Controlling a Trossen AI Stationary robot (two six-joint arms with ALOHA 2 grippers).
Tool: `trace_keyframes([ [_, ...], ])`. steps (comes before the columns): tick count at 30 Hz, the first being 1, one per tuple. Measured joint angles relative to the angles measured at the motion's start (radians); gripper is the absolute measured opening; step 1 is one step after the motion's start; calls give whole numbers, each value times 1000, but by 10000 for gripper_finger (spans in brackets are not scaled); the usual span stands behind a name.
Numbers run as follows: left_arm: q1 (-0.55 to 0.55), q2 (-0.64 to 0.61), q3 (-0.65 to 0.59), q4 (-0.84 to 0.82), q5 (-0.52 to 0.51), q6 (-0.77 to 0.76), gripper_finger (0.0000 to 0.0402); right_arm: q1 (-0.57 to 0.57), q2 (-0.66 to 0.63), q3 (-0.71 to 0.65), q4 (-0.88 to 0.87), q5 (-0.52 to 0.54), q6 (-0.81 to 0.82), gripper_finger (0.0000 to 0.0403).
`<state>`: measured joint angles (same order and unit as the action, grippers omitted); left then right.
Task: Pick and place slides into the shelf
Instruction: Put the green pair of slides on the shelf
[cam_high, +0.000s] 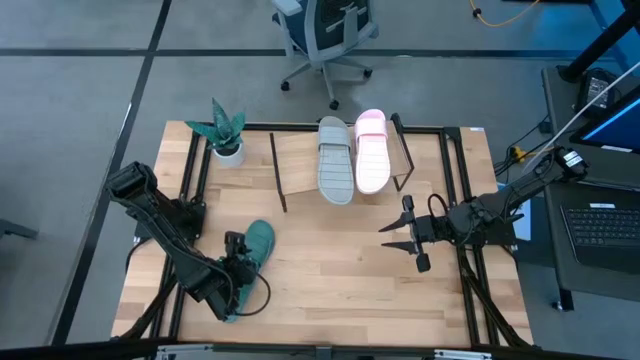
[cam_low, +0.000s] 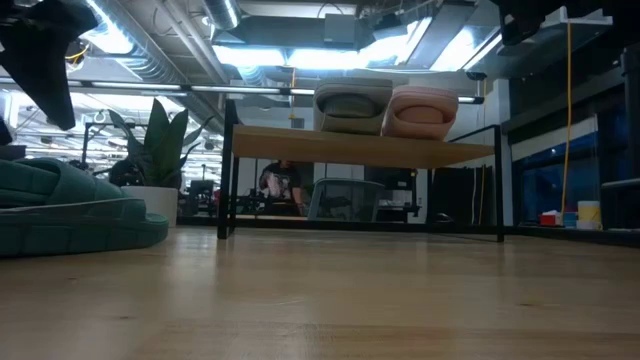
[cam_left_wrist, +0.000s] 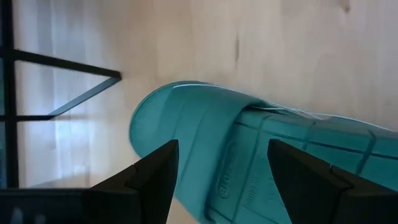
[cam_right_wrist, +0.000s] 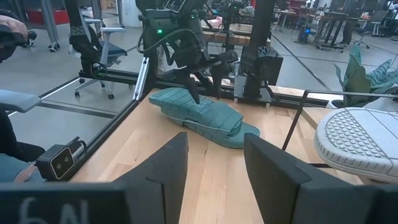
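Note:
The teal slide (cam_high: 258, 243) lies flat on the table near its left front, also visible in the low view (cam_low: 70, 205) and the right wrist view (cam_right_wrist: 199, 115). My left gripper (cam_high: 236, 258) is open just over it, with both fingers above the slide's middle. My right gripper (cam_high: 392, 235) is open and empty over the table's right half, pointing toward the teal slide. The grey slide (cam_high: 335, 160) and the pink slide (cam_high: 372, 150) lie upright side by side on the right part of the shelf (cam_high: 298, 165), whose left part is bare.
A potted plant (cam_high: 225, 130) stands at the far left corner beside the shelf. Black frame rails (cam_high: 455, 180) run along the table's sides. An office chair (cam_high: 325, 35) stands beyond the far edge and a laptop (cam_high: 600, 225) sits off to the right. Bare wood lies between the grippers.

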<state>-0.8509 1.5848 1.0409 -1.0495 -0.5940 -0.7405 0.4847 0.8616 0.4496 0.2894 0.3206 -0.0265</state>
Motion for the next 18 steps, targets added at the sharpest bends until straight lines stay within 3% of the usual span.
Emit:
trace_keyframes([
  [18, 35, 0, -78, -37, -16, -45, 239, 0, 0, 0, -1, 0, 0, 158],
])
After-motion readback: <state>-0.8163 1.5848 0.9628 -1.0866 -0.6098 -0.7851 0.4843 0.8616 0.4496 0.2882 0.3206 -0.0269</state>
